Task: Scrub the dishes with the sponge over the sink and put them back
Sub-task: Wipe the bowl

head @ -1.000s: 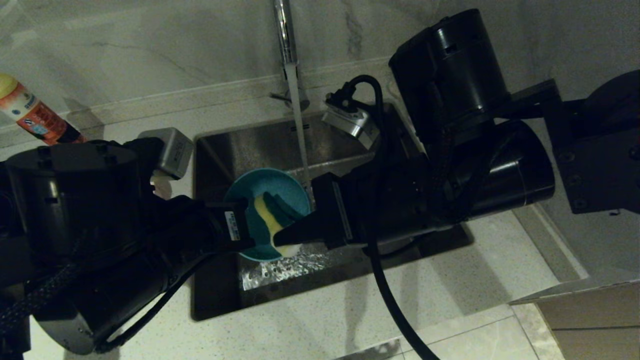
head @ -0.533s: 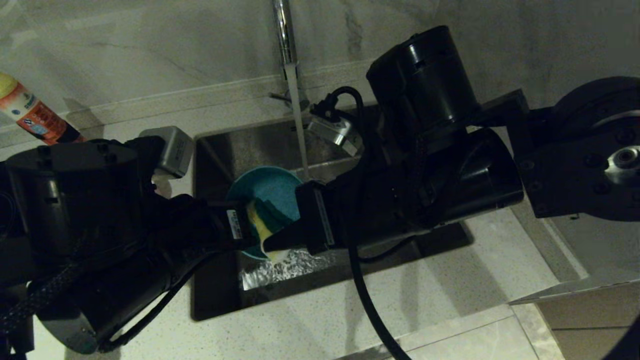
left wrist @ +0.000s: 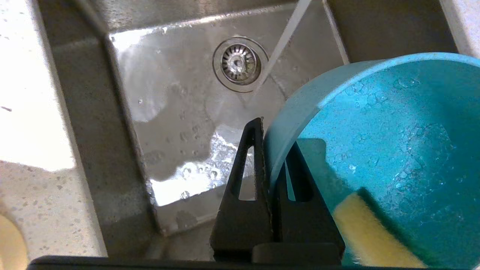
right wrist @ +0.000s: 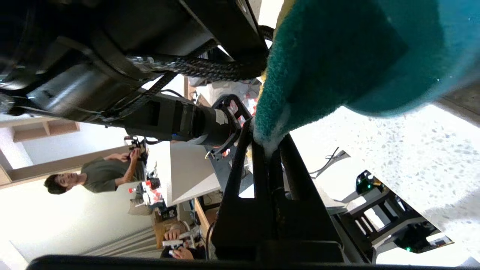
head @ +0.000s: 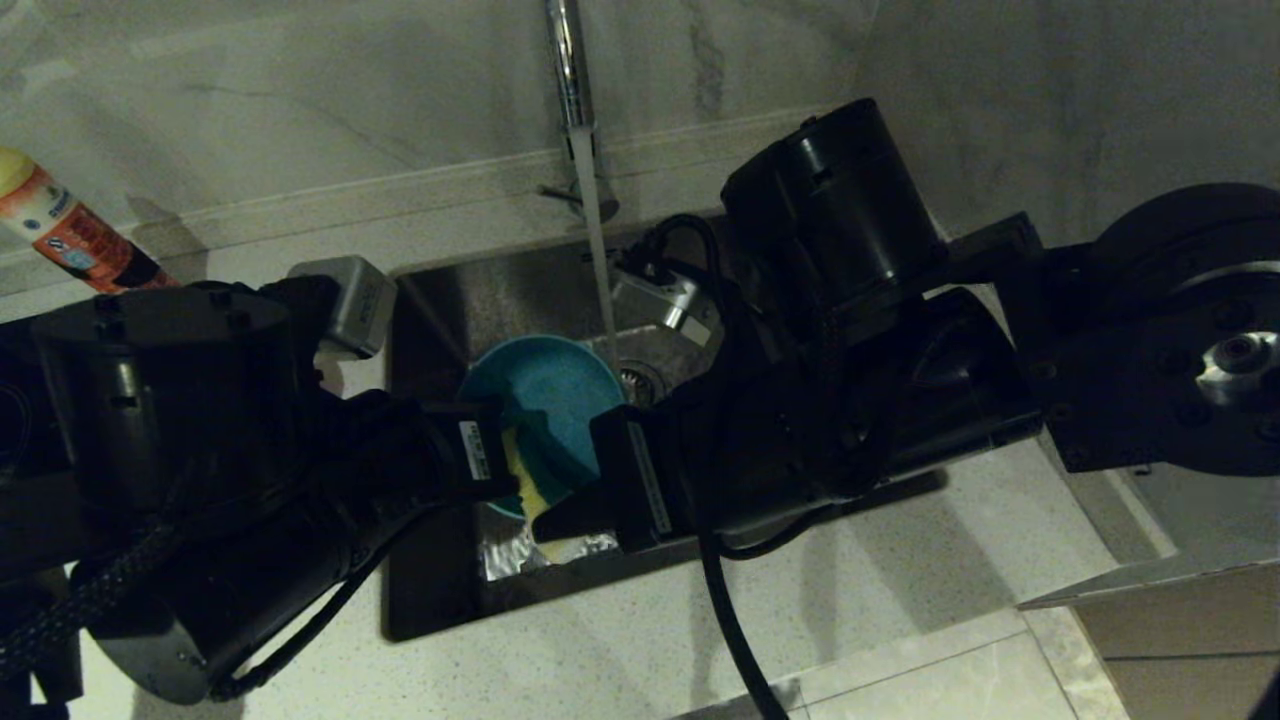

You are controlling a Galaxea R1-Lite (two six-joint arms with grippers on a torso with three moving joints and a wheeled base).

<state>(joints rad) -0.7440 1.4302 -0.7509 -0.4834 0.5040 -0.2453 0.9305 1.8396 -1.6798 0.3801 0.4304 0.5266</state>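
A light blue bowl (head: 548, 392) hangs tilted over the steel sink (head: 500, 290), its hollow facing up and toward me. My left gripper (head: 497, 468) is shut on the bowl's left rim; in the left wrist view one finger sits outside the wall and one inside, around the left gripper (left wrist: 270, 139). My right gripper (head: 548, 508) comes in from the right, shut on the sponge (head: 528, 488). The sponge (left wrist: 371, 232) presses its green face against the bowl (left wrist: 393, 123) near the lower rim. In the right wrist view the right gripper (right wrist: 268, 141) pinches a corner of the sponge (right wrist: 330, 56).
Water runs from the faucet (head: 568, 60) past the bowl's far edge toward the drain strainer (left wrist: 239, 63). An orange bottle (head: 68, 232) stands on the counter at the far left. Pale stone counter (head: 620, 640) surrounds the sink. A person stands in the background of the right wrist view.
My right arm has shifted slightly left and toward me, sliding the sponge a little toward the bowl's near rim. The left gripper and bowl have stayed almost still.
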